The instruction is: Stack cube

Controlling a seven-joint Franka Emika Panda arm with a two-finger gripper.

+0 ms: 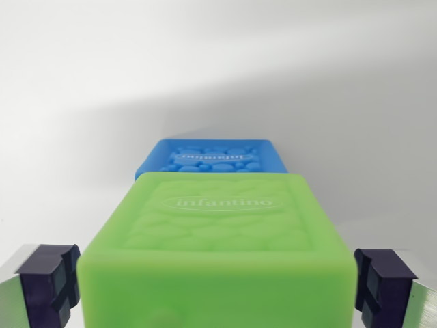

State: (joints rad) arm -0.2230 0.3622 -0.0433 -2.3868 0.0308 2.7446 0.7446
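A green soft cube (217,232) with "infantino" embossed on its side fills the lower middle of the wrist view. My gripper (217,287) straddles it. The dark left pad (51,280) and the dark right pad (382,283) each press against a side of the green cube with no gap showing. Directly beneath it, touching it, lies a blue cube (215,158) of the same kind, bumpy side showing. Only one side of the blue cube shows; the rest is hidden by the green cube.
The blue cube rests on a plain white surface (82,102) with a soft shadow across the right side. Nothing else stands in view.
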